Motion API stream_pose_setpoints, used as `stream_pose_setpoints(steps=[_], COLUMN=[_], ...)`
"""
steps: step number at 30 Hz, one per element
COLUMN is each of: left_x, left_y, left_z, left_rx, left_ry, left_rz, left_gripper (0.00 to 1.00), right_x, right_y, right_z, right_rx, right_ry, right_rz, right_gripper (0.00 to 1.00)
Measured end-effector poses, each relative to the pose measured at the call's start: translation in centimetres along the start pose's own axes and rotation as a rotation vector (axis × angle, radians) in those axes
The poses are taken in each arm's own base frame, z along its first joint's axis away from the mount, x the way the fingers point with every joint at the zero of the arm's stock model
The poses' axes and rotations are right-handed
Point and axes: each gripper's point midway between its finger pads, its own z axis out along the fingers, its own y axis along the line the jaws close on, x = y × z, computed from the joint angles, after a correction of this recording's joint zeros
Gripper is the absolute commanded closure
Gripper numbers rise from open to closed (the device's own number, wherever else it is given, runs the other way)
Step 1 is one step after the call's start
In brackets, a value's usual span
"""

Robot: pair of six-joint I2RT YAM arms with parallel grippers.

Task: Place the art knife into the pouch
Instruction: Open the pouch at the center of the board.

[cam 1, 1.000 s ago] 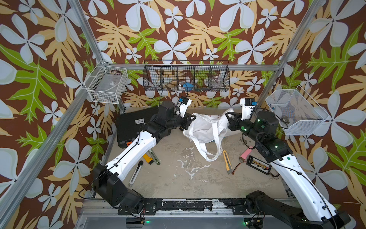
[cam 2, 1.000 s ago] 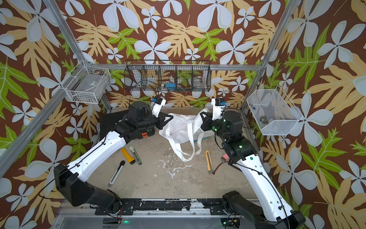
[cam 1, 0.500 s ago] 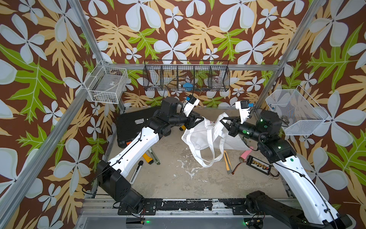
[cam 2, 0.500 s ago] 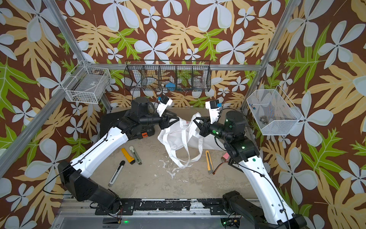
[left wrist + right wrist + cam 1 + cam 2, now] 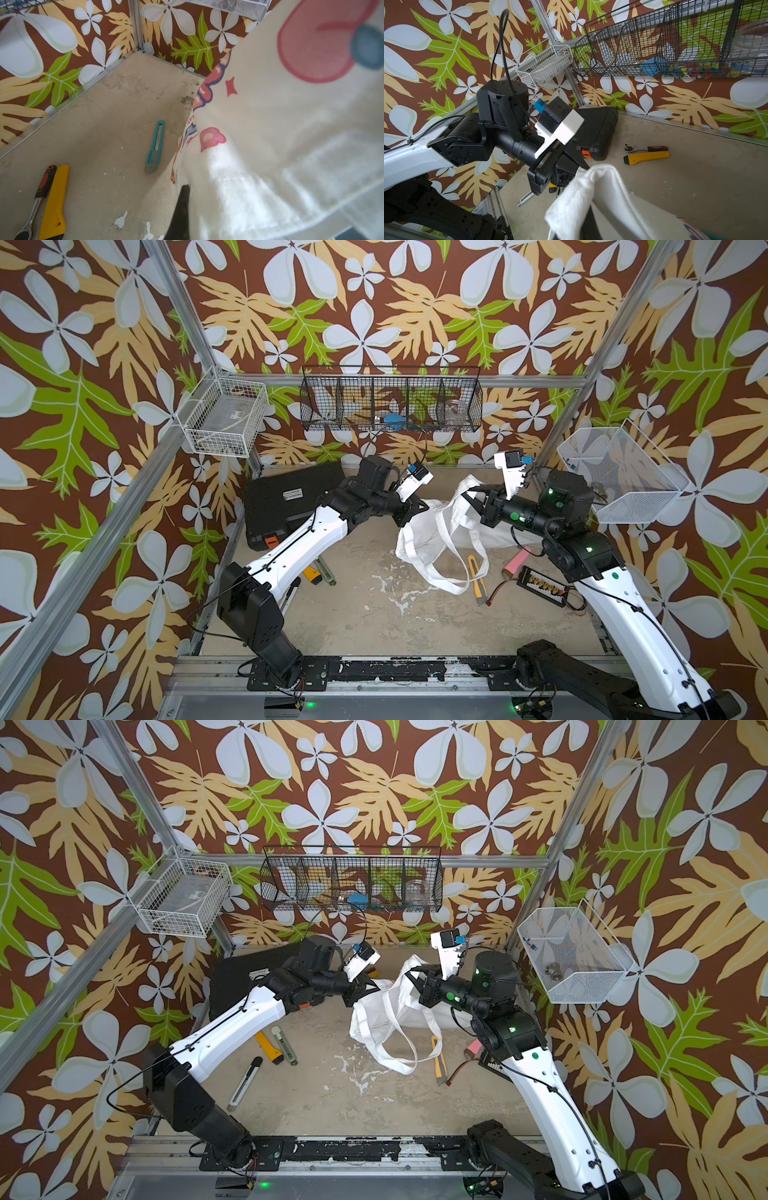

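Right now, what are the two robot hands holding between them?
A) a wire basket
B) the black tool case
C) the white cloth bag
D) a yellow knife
C: the left hand and the right hand are each shut on the top edge of the pouch, the white cloth bag, holding its mouth up.

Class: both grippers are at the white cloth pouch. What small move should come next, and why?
Probably draw the left gripper and right gripper slightly apart. Both are shut on the top edge of the pouch, yet its mouth looks slack and folded, and the yellow art knife lies on the table beside it; a wider opening seems needed first.
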Motion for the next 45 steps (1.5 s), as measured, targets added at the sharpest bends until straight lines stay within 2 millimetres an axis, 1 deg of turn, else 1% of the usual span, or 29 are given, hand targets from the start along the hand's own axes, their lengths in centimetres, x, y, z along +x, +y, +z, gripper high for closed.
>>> stream_pose_setpoints(steps=[3,6,8,9,13,16,19,21,23,25,27,28,31,33,35,36,37,38,40,42,43,44,45], left_x=[-0.2,-0.9,-1.4,-1.7,-3.1,-3.9,-4.0,-3.9,-3.4,-2.3,-0.9,-0.1,2.2,3.2,3.8,4.0,3.9,3.8,3.5,2.9,2.7,2.5,2.5], left_y=[-0.7,-1.8,-2.9,-3.5,-5.5,-6.4,-6.5,-6.3,-5.7,-4.5,-3.0,-2.1,-0.1,1.0,2.1,2.7,3.1,3.5,4.0,4.3,4.4,4.5,4.5], left_z=[-0.1,-0.9,-1.9,-2.5,-4.6,-5.4,-5.4,-4.9,-3.9,-2.6,-1.5,-1.0,-0.1,0.0,-0.3,-0.5,-0.7,-1.0,-1.5,-1.8,-1.9,-1.9,-1.8], left_rx=[0.038,0.076,0.108,0.125,0.182,0.215,0.224,0.235,0.247,0.253,0.257,0.257,0.263,0.259,0.249,0.239,0.235,0.233,0.243,0.253,0.258,0.264,0.272], left_ry=[-0.009,-0.029,-0.047,-0.06,-0.111,-0.134,-0.139,-0.137,-0.126,-0.101,-0.076,-0.069,-0.066,-0.081,-0.113,-0.135,-0.154,-0.176,-0.214,-0.242,-0.254,-0.263,-0.266], left_rz=[0.003,0.019,0.034,0.043,0.082,0.095,0.087,0.07,0.052,0.016,-0.036,-0.057,-0.145,-0.203,-0.248,-0.268,-0.284,-0.3,-0.322,-0.325,-0.324,-0.322,-0.327], left_gripper=[1.0,1.0,1.0,1.0,1.0,1.0,1.0,1.0,1.0,1.0,1.0,1.0,1.0,1.0,1.0,1.0,1.0,1.0,1.0,1.0,1.0,1.0,1.0], right_x=[0.4,0.6,0.8,0.9,2.2,2.2,1.8,2.0,3.0,4.7,6.6,7.5,9.6,10.5,11.3,11.7,12.1,12.4,12.7,12.8,12.6,12.1,11.3], right_y=[-0.5,-2.1,-4.1,-5.4,-10.5,-12.7,-14.0,-14.6,-15.8,-17.3,-18.8,-19.6,-21.0,-21.6,-21.8,-22.0,-22.0,-22.0,-22.7,-22.9,-22.7,-22.2,-21.7], right_z=[0.2,0.5,0.9,1.2,2.8,4.0,5.6,6.9,8.2,9.4,10.1,10.2,10.0,9.9,9.9,9.8,9.8,9.7,8.9,7.6,6.9,6.0,5.1], right_rx=[0.018,0.075,0.134,0.168,0.271,0.28,0.238,0.204,0.19,0.198,0.221,0.242,0.297,0.319,0.325,0.331,0.334,0.338,0.392,0.449,0.469,0.485,0.502], right_ry=[0.008,0.014,0.019,0.025,0.078,0.098,0.104,0.117,0.141,0.179,0.218,0.234,0.265,0.28,0.296,0.303,0.309,0.311,0.303,0.286,0.272,0.25,0.217], right_rz=[0.001,-0.003,0.003,0.008,0.07,0.098,0.113,0.128,0.154,0.189,0.222,0.236,0.259,0.26,0.262,0.264,0.266,0.267,0.266,0.254,0.246,0.242,0.228], right_gripper=[1.0,1.0,1.0,1.0,1.0,1.0,1.0,1.0,1.0,1.0,1.0,1.0,1.0,1.0,1.0,0.96,0.77,0.64,0.48,0.37,0.33,0.29,0.28])
